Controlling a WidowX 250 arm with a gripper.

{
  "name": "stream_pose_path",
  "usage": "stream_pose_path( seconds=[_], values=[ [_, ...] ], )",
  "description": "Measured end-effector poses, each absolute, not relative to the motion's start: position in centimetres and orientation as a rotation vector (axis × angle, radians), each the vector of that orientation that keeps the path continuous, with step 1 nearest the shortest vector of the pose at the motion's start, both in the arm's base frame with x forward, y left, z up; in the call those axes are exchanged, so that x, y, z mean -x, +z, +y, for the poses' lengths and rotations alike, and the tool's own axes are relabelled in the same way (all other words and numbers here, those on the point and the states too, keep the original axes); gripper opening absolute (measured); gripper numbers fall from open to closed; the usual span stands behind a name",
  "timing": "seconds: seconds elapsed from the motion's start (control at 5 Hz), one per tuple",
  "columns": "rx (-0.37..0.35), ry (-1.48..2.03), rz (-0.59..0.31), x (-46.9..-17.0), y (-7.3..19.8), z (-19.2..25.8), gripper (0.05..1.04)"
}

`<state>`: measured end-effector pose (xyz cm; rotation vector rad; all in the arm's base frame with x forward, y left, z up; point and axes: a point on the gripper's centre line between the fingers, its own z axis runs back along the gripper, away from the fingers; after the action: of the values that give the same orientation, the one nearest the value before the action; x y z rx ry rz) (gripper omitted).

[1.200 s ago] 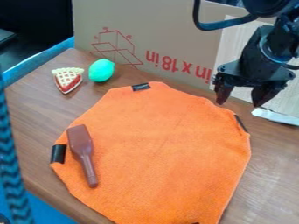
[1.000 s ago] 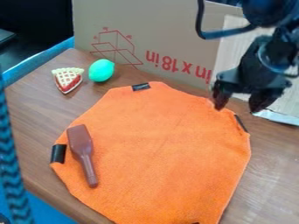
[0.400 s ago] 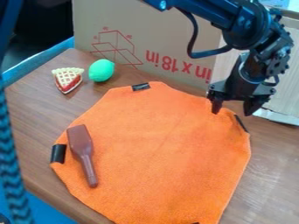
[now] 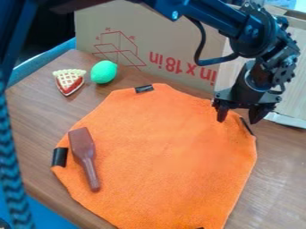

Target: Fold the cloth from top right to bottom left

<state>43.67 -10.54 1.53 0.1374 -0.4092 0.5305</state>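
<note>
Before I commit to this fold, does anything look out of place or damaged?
The brown spatula lies on the left part of the orange cloth, odd for folding: it could end up trapped underneath. I see no spill or tear.

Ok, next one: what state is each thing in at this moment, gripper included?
Orange cloth: spread out, unfolded.
Gripper: open, at the cloth's upper right edge.
Brown spatula: lying on the cloth's left part.
Pie slice: lying on the table.
Green toy: resting beside the pie slice.
Cardboard: standing upright behind.
</note>
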Motion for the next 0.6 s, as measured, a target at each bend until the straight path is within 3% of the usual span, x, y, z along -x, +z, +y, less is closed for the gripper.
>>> stream_pose_path(
  seconds=[0.4,0.6],
  values=[
    [-0.156,0.53,-0.405,-44.1,0.7,-12.7,1.001],
    [-0.174,0.541,-0.419,-44.5,0.0,-12.9,0.948]
  ],
)
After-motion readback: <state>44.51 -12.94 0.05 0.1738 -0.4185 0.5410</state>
